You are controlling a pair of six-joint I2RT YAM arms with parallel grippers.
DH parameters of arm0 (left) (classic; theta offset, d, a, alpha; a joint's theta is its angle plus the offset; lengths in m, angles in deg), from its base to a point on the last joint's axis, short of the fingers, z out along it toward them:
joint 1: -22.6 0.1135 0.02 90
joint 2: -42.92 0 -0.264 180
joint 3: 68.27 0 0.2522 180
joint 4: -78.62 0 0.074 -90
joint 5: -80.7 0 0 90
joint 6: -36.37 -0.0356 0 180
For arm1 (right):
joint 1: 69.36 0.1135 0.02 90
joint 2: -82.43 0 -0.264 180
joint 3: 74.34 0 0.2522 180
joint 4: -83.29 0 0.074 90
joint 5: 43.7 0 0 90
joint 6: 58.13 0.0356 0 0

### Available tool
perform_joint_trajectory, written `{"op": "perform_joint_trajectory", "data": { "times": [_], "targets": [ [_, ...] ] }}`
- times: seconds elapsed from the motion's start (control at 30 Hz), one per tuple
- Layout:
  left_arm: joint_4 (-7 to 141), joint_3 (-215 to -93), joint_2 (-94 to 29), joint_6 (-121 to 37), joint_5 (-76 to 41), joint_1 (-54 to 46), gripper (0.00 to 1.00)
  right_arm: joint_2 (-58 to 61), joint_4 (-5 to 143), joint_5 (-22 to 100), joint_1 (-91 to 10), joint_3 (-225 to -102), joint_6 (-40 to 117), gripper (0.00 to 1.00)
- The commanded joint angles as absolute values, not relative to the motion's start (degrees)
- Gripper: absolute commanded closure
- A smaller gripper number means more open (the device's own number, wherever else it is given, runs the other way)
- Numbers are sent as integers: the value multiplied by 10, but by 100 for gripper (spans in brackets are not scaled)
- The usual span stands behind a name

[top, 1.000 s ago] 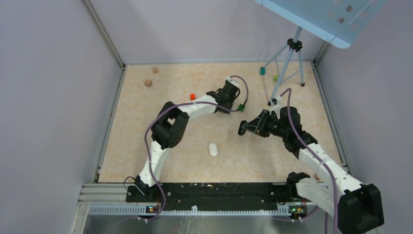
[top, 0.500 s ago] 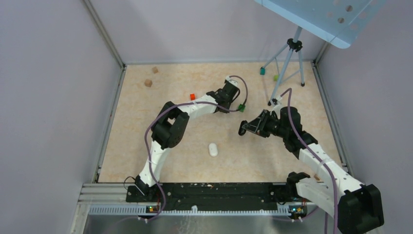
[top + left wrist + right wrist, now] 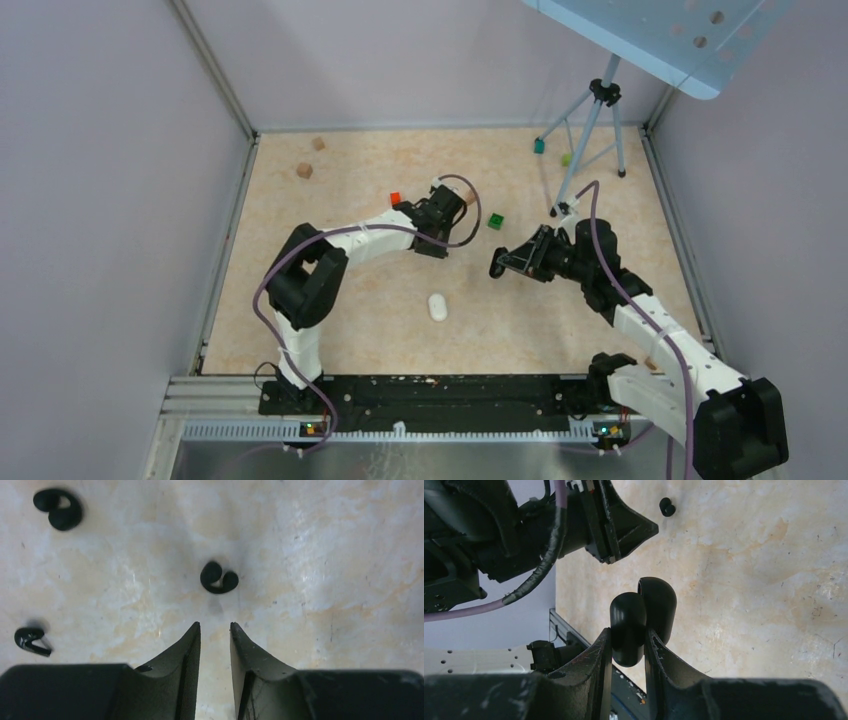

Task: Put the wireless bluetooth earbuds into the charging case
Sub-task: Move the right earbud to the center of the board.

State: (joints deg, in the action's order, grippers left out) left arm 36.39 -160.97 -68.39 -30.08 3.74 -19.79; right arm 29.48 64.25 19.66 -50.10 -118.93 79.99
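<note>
The beige table (image 3: 520,320) carries a white oval (image 3: 437,307), a green cube (image 3: 495,221), an orange cube (image 3: 394,198) and a wooden cube (image 3: 304,170). A black earbud (image 3: 219,577) lies there too.

We find no readable text, label, brand, number or sign in any view, on the arms, table or objects.

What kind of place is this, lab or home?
Probably a robot lab test cell: grey walls box in the tabletop, a tripod stands far right, and two arms sit on a black rail.
</note>
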Motion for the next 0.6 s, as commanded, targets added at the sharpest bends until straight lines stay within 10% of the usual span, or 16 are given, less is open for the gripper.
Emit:
{"op": "perform_joint_trajectory", "data": {
  "times": [0.0,0.57],
  "targets": [
    [347,-1568,-624,-253,10,-199,66,294,676,188,-507,-1192,802,100],
    [365,-1576,-616,-142,51,-189,62,278,668,185,-506,-1213,795,100]
  ]
}}
